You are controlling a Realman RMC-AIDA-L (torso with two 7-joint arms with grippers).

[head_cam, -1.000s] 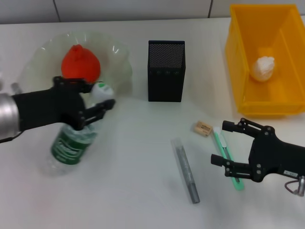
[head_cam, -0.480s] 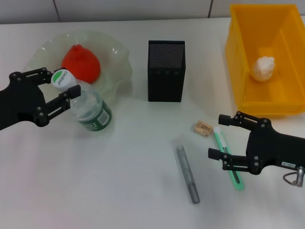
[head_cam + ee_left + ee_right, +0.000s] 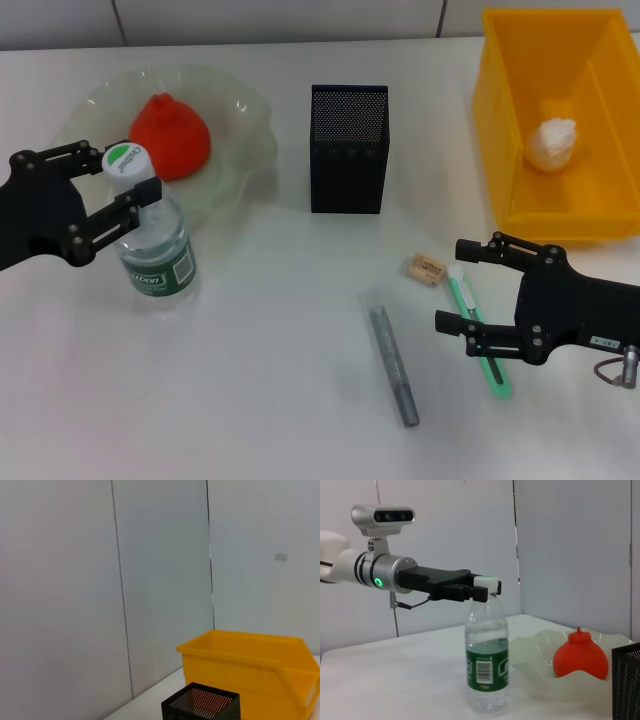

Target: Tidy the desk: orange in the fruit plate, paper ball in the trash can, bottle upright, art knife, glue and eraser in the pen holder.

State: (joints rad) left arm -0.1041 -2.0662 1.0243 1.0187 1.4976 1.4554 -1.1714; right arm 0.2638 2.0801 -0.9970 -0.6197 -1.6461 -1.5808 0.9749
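From the head camera, the left gripper (image 3: 118, 190) has its fingers closed around the cap end of the bottle (image 3: 150, 245), which stands upright just beside the fruit plate (image 3: 245, 125) holding the orange (image 3: 168, 135). The right gripper (image 3: 478, 290) spreads wide over the art knife (image 3: 476, 327), with the eraser (image 3: 425, 268) and glue (image 3: 391, 357) close by, and the paper ball (image 3: 553, 142) in the trash can (image 3: 500, 120). Left wrist: the pen holder (image 3: 201, 706) and the trash can. Right wrist: the bottle (image 3: 487, 662) is vertical, pinched at the neck.
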